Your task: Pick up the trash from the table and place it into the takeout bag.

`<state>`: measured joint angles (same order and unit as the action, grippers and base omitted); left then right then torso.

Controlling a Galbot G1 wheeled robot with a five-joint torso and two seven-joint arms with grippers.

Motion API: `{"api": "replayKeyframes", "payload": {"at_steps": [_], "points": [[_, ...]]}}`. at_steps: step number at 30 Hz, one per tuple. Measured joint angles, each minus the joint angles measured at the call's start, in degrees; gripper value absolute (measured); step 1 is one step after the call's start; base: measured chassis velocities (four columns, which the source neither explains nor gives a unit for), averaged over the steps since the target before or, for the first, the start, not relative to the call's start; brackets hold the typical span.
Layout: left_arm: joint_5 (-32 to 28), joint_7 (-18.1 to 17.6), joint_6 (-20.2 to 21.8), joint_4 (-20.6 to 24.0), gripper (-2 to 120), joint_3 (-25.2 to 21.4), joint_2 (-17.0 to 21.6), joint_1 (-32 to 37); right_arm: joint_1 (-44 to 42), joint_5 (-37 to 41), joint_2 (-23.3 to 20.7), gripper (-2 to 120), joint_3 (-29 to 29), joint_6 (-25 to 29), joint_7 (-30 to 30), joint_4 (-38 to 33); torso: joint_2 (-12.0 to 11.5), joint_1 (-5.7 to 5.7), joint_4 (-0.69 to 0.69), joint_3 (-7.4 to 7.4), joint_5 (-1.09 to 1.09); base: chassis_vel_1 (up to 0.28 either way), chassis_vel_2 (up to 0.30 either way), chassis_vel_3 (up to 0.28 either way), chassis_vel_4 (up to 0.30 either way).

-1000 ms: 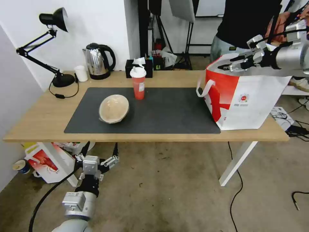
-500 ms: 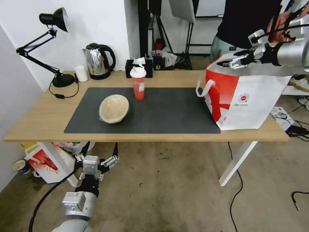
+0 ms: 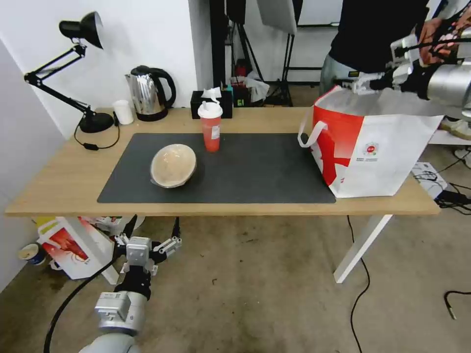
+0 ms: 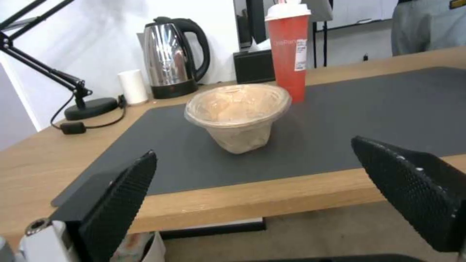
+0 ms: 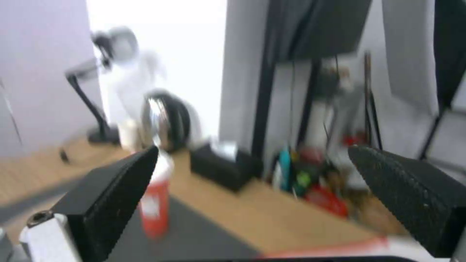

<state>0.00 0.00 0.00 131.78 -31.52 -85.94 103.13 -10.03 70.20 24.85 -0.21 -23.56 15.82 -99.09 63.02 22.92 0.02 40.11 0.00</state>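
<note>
I am holding my right gripper (image 3: 354,84), fingers spread and empty, above the takeout bag (image 3: 387,147); my left gripper (image 3: 149,243) is held wide open in front of the table's near edge.

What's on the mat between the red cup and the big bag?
Nothing. The head view shows bare dark mat between the red cup and the bag.

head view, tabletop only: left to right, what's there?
Desk lamp → small white cup → kettle → beige bowl → red drink cup → takeout bag, with the right gripper open above its rim.
</note>
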Motion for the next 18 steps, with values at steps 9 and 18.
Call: {"api": "replayKeyframes", "payload": {"at_steps": [9, 18], "points": [[0.00, 0.00, 0.00, 0.00, 100, 0.00, 0.00, 0.00, -3.46, 2.25, 1.77, 100, 2.40, 7.07, -4.17, -7.03, 0.00, 0.00, -0.01, 0.00, -0.01, 0.000, 0.000, 0.000, 0.000], [0.00, 0.00, 0.00, 0.00, 100, 0.00, 0.00, 0.00, -8.17, 3.71, 5.89, 100, 3.11, 10.26, -19.40, -14.97, 0.00, 0.00, -0.01, 0.00, 0.00, 0.000, 0.000, 0.000, 0.000]]}}
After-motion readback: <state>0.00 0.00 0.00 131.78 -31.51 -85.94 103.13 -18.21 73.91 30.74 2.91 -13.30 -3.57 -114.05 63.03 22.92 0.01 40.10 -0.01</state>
